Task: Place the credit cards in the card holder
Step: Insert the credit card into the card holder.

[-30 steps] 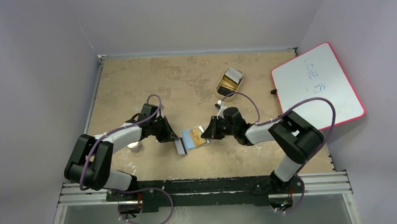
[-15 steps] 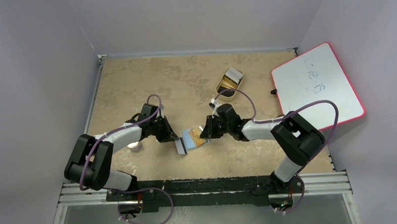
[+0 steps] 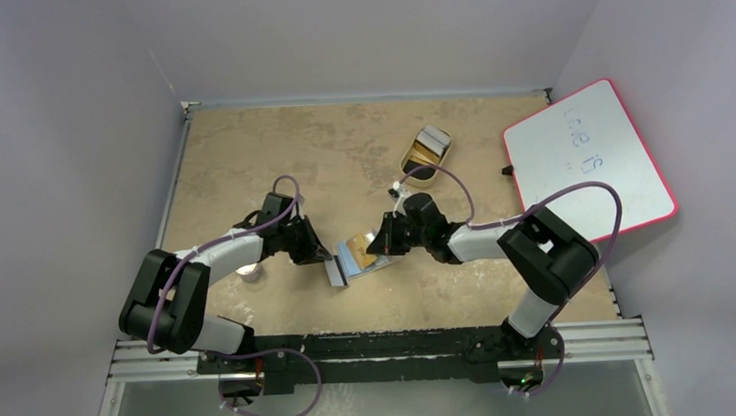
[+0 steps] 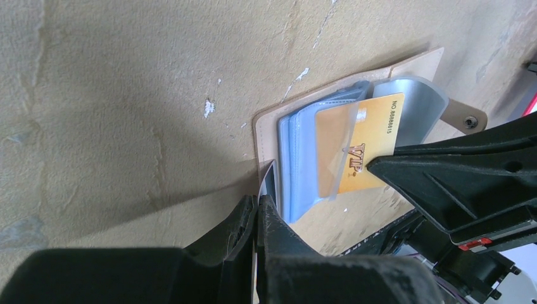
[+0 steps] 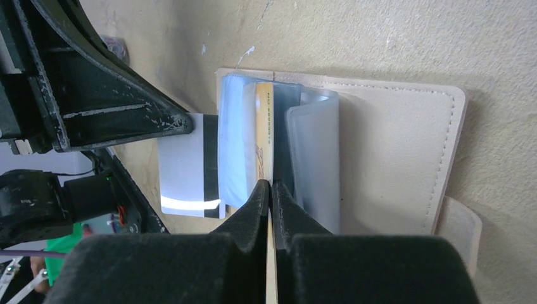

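Note:
The card holder (image 3: 370, 264) is a tan bifold wallet lying open on the table, with clear blue-grey sleeves (image 4: 304, 164) fanned up from its middle. A gold credit card (image 4: 366, 130) sits partly inside one sleeve. My right gripper (image 5: 271, 185) is shut on that card's (image 5: 264, 149) near edge, and its fingers (image 4: 443, 168) reach in from the right. My left gripper (image 4: 259, 204) is shut on a pale credit card (image 5: 183, 161) with a dark stripe, at the wallet's (image 5: 392, 158) left edge. Both grippers (image 3: 329, 257) (image 3: 377, 246) are at the wallet, a little apart.
A tan oval tray (image 3: 407, 159) holding more cards stands behind the wallet. A whiteboard (image 3: 587, 156) with a red rim lies at the right edge of the table. A small round object (image 3: 248, 269) sits beside my left arm.
My right gripper has hardly moved, and the gold card is still at the sleeves. The left arm has stayed put.

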`<state>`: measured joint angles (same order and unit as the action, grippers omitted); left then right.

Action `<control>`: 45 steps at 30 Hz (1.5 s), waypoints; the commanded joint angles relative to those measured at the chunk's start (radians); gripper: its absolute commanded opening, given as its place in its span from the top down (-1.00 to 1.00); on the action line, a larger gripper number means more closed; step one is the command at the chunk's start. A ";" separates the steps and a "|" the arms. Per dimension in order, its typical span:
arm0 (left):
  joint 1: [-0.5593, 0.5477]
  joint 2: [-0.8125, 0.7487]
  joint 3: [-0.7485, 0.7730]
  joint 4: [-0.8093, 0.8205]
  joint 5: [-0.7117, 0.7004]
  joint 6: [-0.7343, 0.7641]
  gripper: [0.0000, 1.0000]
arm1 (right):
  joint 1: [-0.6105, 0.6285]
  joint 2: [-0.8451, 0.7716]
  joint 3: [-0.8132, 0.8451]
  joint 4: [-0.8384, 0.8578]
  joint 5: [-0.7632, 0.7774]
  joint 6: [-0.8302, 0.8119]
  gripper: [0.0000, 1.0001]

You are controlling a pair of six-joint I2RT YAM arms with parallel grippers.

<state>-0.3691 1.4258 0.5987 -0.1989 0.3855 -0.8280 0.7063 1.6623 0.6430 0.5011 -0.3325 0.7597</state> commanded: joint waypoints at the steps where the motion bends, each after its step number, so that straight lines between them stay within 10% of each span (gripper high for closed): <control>1: -0.017 0.005 -0.004 0.007 -0.068 -0.006 1.00 | 0.004 0.034 -0.005 0.063 0.019 0.022 1.00; 16: -0.027 -0.002 0.001 0.020 -0.060 -0.013 1.00 | 0.005 -0.096 0.065 -0.209 0.173 -0.099 0.24; 38: -0.030 0.019 -0.003 0.040 -0.064 -0.015 1.00 | 0.093 0.056 0.161 -0.166 0.102 -0.111 0.71; 45: -0.035 0.022 -0.002 0.045 -0.065 -0.017 1.00 | 0.098 0.025 0.170 -0.210 0.129 -0.118 0.50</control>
<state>-0.3878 1.4254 0.5983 -0.1802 0.3717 -0.8532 0.7883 1.7149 0.7750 0.3279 -0.1993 0.6537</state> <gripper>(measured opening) 0.008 0.229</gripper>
